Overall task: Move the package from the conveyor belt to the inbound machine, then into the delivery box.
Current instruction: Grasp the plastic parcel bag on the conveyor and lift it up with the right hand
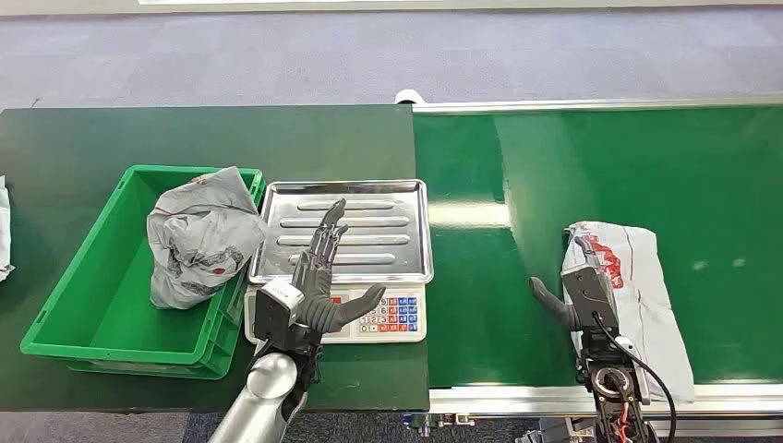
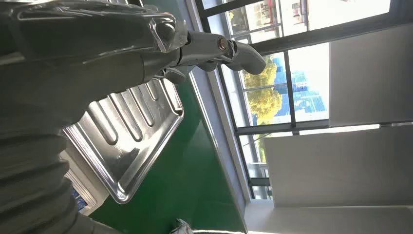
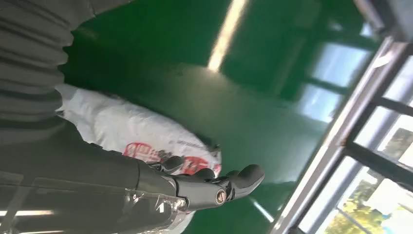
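The package (image 1: 637, 295), a white plastic mailer with red print, lies flat on the conveyor belt (image 1: 591, 185) at the lower right of the head view, close to the belt's near edge. The belt itself is the biggest thing here, a glossy green band across the right half of the frame, edged by a silver rail. Left of it sits a dark green table (image 1: 74, 138), filling the left half. On that table, at the left, stands a bright green delivery box (image 1: 69, 314) with a crumpled grey bag (image 1: 198, 235) resting against its right wall (red marks show on the bag). Just beside the box, at the centre of the frame, is the scale (image 1: 343, 231): a ribbed steel tray on top and a keypad with coloured buttons on its near face.

The left hand (image 1: 319, 277) hovers over the near edge of the steel tray, fingers stretched straight and thumb out to the side, holding nothing. The right hand (image 1: 577, 281) sits at the left edge of the package, fingers extended over the plastic and thumb spread out above the bare belt; nothing is gripped. The right wrist view shows its fingers (image 3: 214, 187) lying along the printed end of the package, though whether they touch it cannot be told.
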